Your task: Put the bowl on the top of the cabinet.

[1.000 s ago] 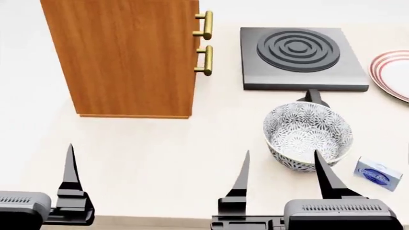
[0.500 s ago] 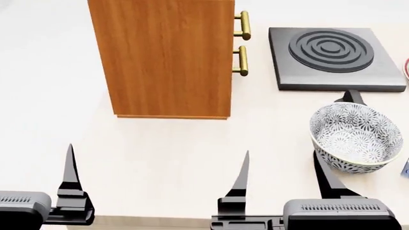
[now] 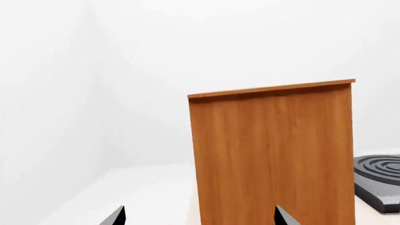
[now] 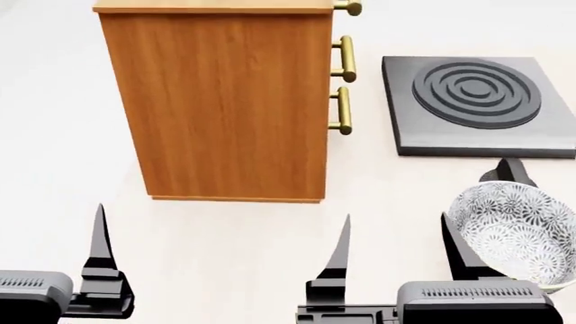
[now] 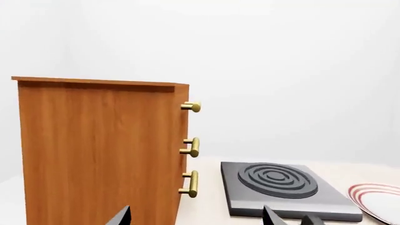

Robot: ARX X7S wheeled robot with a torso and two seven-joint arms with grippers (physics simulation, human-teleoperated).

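The orange-brown cabinet (image 4: 225, 108) stands upright on the counter, its lighter top (image 4: 216, 7) at the head view's upper edge and its brass handles (image 4: 342, 111) facing right. The grey-patterned bowl (image 4: 522, 233) sits on the counter at the lower right, just outside the right finger (image 4: 457, 251) of my right gripper (image 4: 400, 253). That gripper is open and holds nothing. My left gripper (image 3: 200, 219) is open too, low and in front of the cabinet (image 3: 275, 154), with one finger (image 4: 97, 243) showing in the head view. The bowl is out of both wrist views.
A black square hotplate (image 4: 477, 101) lies right of the cabinet, its dark handle (image 4: 511, 170) poking toward the bowl. A red-ringed white plate (image 5: 380, 201) lies right of the hotplate (image 5: 275, 187). The pale counter (image 4: 225, 256) spreads before the cabinet; white walls stand behind.
The head view has shifted: the cabinet's top and third handle now show, and the bowl sits lower and further right in the picture. Both grippers look the same.
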